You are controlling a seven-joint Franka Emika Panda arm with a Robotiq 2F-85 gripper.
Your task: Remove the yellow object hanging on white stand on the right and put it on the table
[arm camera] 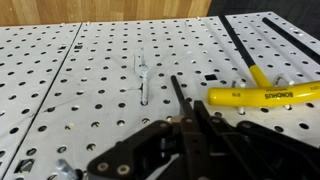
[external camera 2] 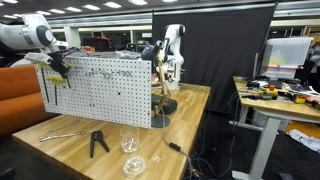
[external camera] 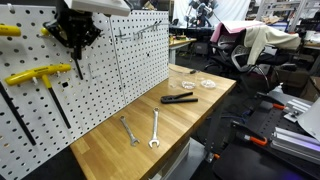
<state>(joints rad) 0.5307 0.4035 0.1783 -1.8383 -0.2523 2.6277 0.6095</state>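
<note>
A yellow T-handle tool (arm camera: 265, 96) with a black shaft hangs on the white pegboard stand (arm camera: 90, 70), just right of my gripper (arm camera: 190, 120) in the wrist view. In an exterior view this tool (external camera: 40, 75) hangs at the left of the board (external camera: 120, 70). A second yellow handle (external camera: 8, 30) shows above it at the frame's edge. My gripper (external camera: 78, 48) is high against the board face, fingers together. A thin black rod (arm camera: 177, 92) sticks out from between its tips. The gripper (external camera 2: 62, 72) is apart from the yellow tool.
The wooden table (external camera: 195, 125) carries two wrenches (external camera: 156, 128), black pliers (external camera: 180, 98) and clear glass dishes (external camera 2: 130, 140). A metal hook (arm camera: 143, 75) juts from the board. A white arm (external camera 2: 170, 50) stands behind the stand.
</note>
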